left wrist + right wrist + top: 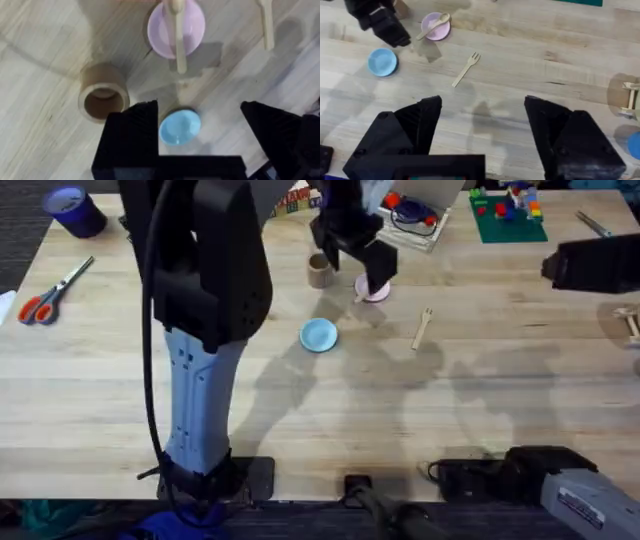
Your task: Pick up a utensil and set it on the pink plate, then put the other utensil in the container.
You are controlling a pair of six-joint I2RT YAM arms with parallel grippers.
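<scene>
In the overhead view's upper middle, the brown cup (319, 271) stands left of the pink plate (375, 288) bearing the spoon (177, 35); the left tool (352, 252) hovers agape. Rightward the fork (422, 328) lies on the counter (500, 380); the left tool, gaping, may knock the cup when delivering.

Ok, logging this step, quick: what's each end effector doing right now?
Left end effector: open, holding nothing, above the blue plate.
Right end effector: open, holding nothing.

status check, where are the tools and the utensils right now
Left tool open above the plates, right tool open, both empty. Pale wooden spoon rests across small pink plate. Wooden fork on table, brown cylindrical cup empty.
</scene>
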